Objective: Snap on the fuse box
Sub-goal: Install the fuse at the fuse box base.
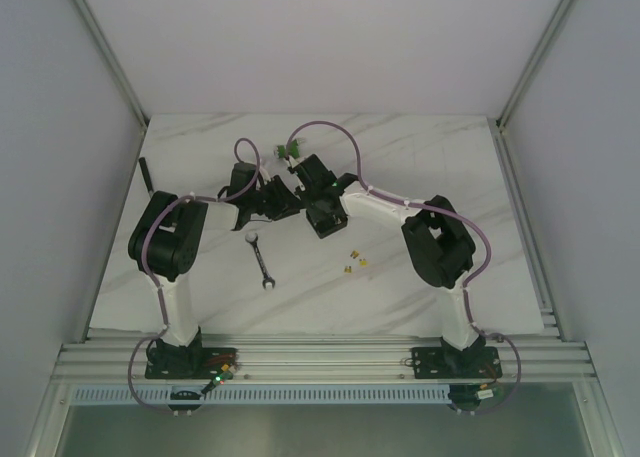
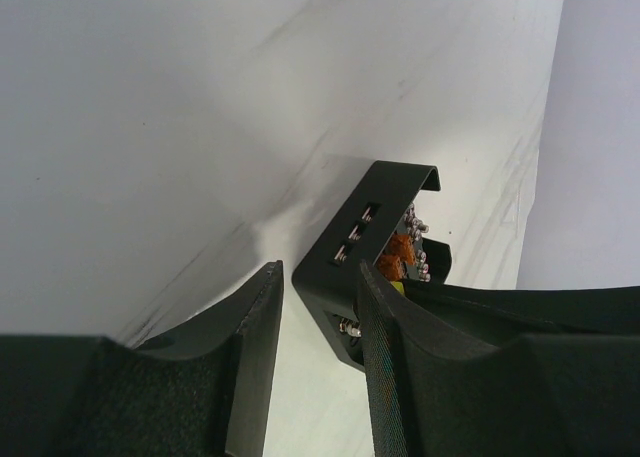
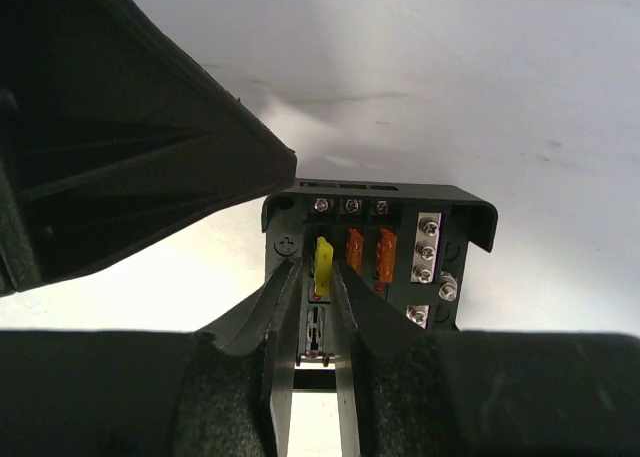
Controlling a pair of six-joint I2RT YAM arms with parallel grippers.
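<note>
Up close, in the right wrist view, the right gripper [image 3: 316,277] has its fingers [image 3: 352,322] drawn narrow, with only a slim gap between them. The lower end of a yellow fuse [image 3: 324,255] sits in that gap at the tips. Whether the fingers pinch the fuse or merely flank it cannot be told. Around and just past the tips, toward 12 o'clock, lies the fuse box [image 3: 445,202], a black square shell on the white marbled table [image 3: 500,77] with its inside in plain view. Two orange fuses [image 3: 385,257] stand at 3 o'clock of the yellow fuse, and silver screw terminals [image 3: 427,249] lie farther toward 3 o'clock. A bare metal clip [image 3: 315,332] shows at 6 o'clock of the yellow fuse, between the fingers.

In the left wrist view the left gripper [image 2: 320,272] has its jaws clearly apart. One slotted side wall of the box stands in the gap. A strip of table shows between that wall and the finger at 9 o'clock, while the finger at 3 o'clock covers part of the box's interior. Contact there cannot be judged.

From above, both grippers meet at the box mid-table. A wrench [image 1: 260,262] lies at 6 o'clock of them and loose yellow fuses [image 1: 352,264] at 4 o'clock. A green connector [image 1: 290,153] is farthest off, at 12 o'clock.
</note>
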